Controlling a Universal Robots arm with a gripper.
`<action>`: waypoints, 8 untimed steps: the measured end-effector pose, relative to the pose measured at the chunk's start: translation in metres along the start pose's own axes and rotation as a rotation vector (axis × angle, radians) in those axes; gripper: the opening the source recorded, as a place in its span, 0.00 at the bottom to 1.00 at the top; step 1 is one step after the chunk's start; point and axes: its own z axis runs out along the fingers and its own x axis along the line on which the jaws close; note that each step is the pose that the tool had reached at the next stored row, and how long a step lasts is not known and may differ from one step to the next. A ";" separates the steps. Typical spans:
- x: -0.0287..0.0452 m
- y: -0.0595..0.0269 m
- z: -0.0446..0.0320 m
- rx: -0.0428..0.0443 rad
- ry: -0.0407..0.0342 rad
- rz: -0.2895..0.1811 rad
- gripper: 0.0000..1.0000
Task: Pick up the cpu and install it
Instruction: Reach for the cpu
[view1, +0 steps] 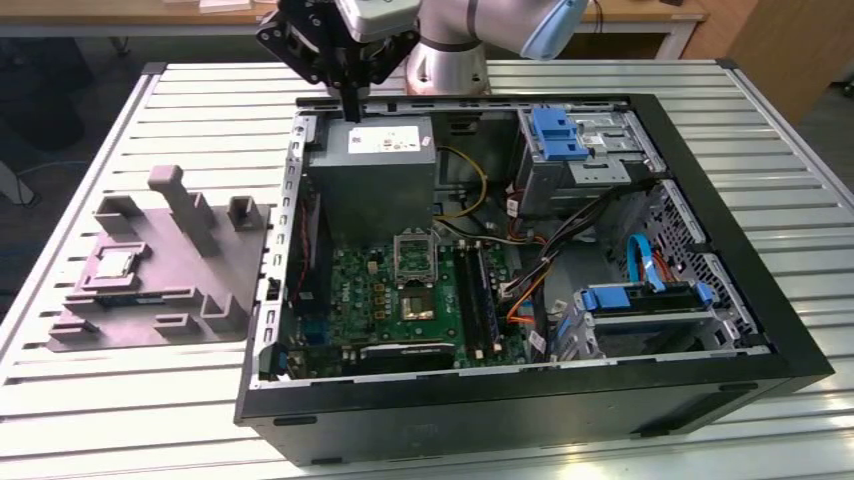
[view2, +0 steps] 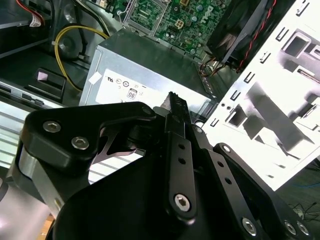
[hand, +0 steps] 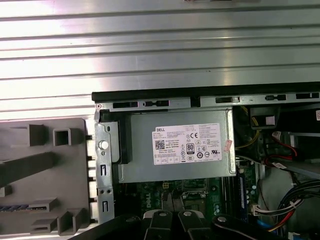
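Exterior view, left to right: a grey moulded fixture (view1: 200, 270) lay on the slatted metal table (view1: 147, 400), and the cpu (view1: 112, 263) sat flat in a recess on the fixture's left part, well apart from the arm. The gripper (view1: 351, 110) hung at the rear edge of the open computer case (view1: 534, 410), just above the grey power supply (view1: 374, 180); its fingers were pressed together with nothing between them, as the second wrist view confirmed (view2: 176, 100). A white label (hand: 187, 144) on the power supply carried small print and certification marks. The silver-framed socket (view1: 414, 245) sat on the green motherboard (view1: 394, 305). A blue drive bracket (view1: 554, 132) stood farther right.
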 end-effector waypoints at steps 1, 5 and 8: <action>0.0001 0.0000 0.0000 0.0000 0.0000 0.000 0.11; 0.0010 -0.0001 0.0000 0.0000 0.0000 0.000 0.11; 0.0016 -0.0001 0.0000 0.0000 0.0000 0.000 0.11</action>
